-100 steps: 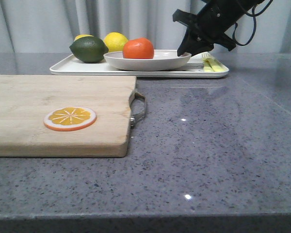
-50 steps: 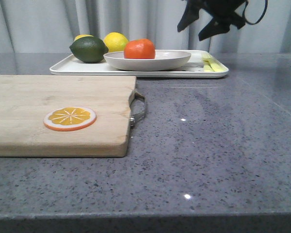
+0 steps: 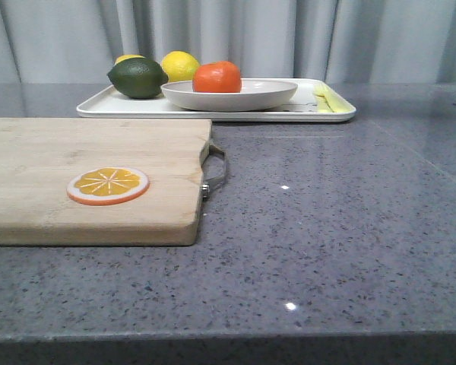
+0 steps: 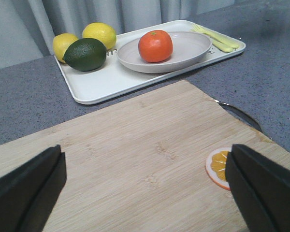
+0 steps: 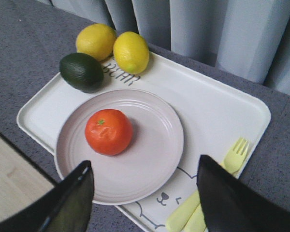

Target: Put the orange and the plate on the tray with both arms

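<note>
The orange (image 3: 216,77) rests in the beige plate (image 3: 258,96), and the plate stands on the white tray (image 3: 129,108) at the back of the table. All three also show in the right wrist view: orange (image 5: 108,131), plate (image 5: 150,159), tray (image 5: 217,106). They show too in the left wrist view: orange (image 4: 155,45), plate (image 4: 191,48), tray (image 4: 104,82). My right gripper (image 5: 145,193) is open and empty, high above the plate's near edge. My left gripper (image 4: 145,186) is open and empty above the wooden board. Neither gripper shows in the front view.
A wooden cutting board (image 3: 76,175) with a metal handle (image 3: 216,171) lies at the front left, with a flat orange slice (image 3: 108,185) on it. On the tray are a dark green lime (image 3: 137,77), two lemons (image 3: 179,65) and yellow-green cutlery (image 3: 327,99).
My right arm has risen from beside the plate and left the front view. The plate, orange and tray have stayed in place.
</note>
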`<state>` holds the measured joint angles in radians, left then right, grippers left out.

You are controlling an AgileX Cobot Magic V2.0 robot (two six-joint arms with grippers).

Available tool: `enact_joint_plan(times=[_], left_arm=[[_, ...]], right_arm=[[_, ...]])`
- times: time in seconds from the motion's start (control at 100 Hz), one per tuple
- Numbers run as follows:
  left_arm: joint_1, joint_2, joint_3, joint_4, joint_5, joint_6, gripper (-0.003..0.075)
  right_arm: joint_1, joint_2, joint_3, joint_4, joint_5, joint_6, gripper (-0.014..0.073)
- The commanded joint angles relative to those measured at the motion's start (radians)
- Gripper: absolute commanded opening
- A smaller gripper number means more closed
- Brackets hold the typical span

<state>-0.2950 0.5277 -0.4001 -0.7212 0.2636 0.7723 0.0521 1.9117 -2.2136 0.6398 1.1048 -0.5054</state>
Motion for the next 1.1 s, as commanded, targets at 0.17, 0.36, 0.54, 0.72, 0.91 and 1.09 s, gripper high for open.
enact_joint_plan(times=[0.17, 0.36, 0.54, 0.72, 0.91, 1.09], left_arm=[[0.005, 0.0, -0.027, -0.023, -0.06, -0.007, 0.0641], [0.005, 0.0, -0.027, -0.023, -0.06, -0.007, 0.0641], [0.005, 0.0, -0.027, -0.025, -0.06, -0.007, 0.0641], [0.005, 0.0, -0.027, -0.033, -0.066, -0.007, 0.064], [0.005, 0.0, -0.03, -0.044, -0.097, -0.007, 0.064], [0.005, 0.0, -0.03, -0.075, -0.132, -0.007, 0.0638]], right_arm=[[-0.004, -0.227, 0.038, 0.026, 0.011, -0.063, 0.0463], [-0.004, -0.379, 0.244, 0.026, -0.024, -0.104, 0.0463], [-0.004, -0.595, 0.599, 0.026, -0.219, -0.179, 0.0463], [-0.004, -0.849, 1.019, 0.027, -0.499, -0.212, 0.0463], [-0.004, -1.091, 1.382, 0.027, -0.717, -0.239, 0.0463], [-0.004, -1.278, 1.598, 0.027, -0.828, -0.246, 0.0463]])
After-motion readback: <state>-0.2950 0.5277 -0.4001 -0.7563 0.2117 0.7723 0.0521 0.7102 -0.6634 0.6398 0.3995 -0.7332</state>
